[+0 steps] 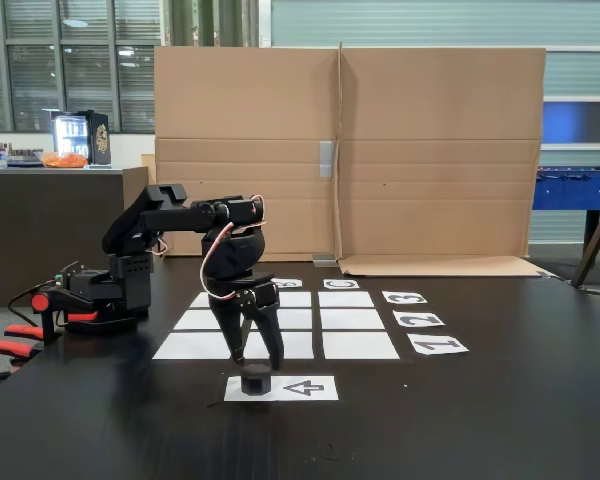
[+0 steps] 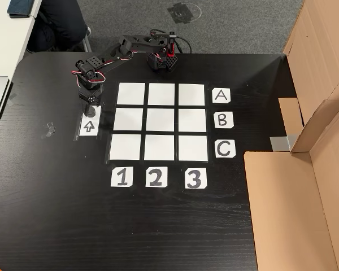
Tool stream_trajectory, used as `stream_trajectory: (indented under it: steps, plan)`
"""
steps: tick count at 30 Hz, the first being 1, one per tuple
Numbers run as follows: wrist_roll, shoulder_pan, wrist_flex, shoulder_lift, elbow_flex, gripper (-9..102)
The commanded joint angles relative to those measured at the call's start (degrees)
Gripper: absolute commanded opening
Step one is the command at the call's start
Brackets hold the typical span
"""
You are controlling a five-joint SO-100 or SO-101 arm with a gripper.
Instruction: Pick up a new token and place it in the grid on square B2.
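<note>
The black token (image 1: 256, 380) sits on the left end of the arrow-printed sheet (image 1: 305, 388), in front of the grid (image 1: 358, 345). My gripper (image 1: 256, 360) points straight down just above the token, its two fingers spread open on either side with nothing held. In the fixed view from above, the gripper (image 2: 91, 101) leaves most of the token (image 2: 92, 109) in view at the top of the arrow sheet (image 2: 88, 126), left of the grid (image 2: 130, 147). Square B2 (image 2: 160, 120), the middle sheet, is bare, as are its neighbours. The arm partly hides B2 (image 1: 294, 319) in the front-on fixed view.
Paper labels A, B, C (image 2: 222, 119) and 1, 2, 3 (image 2: 155, 177) edge the grid. A tall cardboard screen (image 1: 380, 150) stands behind the black table; cardboard (image 2: 305, 209) lies along its right side. The arm's base (image 2: 161, 59) sits at the far edge.
</note>
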Motion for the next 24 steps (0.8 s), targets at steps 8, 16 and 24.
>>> stream_trajectory:
  steps: [8, 16, 24]
  plan:
    - [0.62, 0.88, 0.26, -2.29, -6.77, 27]
    - [0.62, 1.32, 0.26, -3.96, -8.26, 27]
    - [0.53, 1.76, 0.26, -4.92, -8.61, 27]
